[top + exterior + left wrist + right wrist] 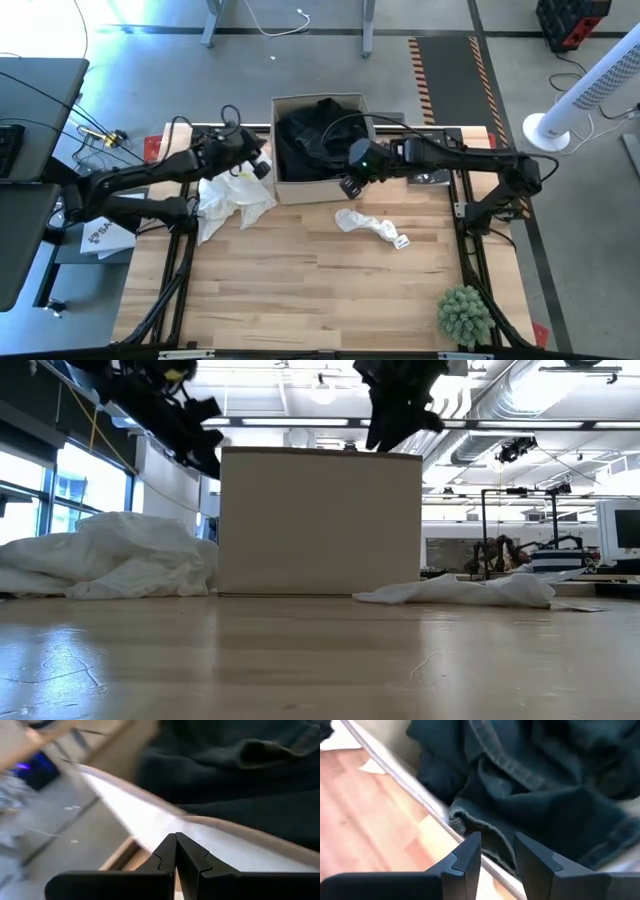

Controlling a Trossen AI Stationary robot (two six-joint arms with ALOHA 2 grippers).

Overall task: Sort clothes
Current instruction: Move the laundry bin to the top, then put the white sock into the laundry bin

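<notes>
A cardboard box [318, 150] stands at the table's far middle with large black clothes [315, 135] piled inside; they also show in both wrist views [235, 765] [545, 785]. A heap of white clothes [232, 198] lies on the table to the left of the box. A small thin white garment [372, 227] lies in front of it. My left gripper [262, 166] is shut and empty, above the box's left wall [150, 822]. My right gripper [350, 186] is open and empty, above the box's near rim [427, 800].
A small green plant [465, 312] stands at the table's near right corner. In the low view, the box [320, 520] stands between the white heap [110, 555] and the thin white garment [470, 590]. Bare wood [320, 290] lies nearer.
</notes>
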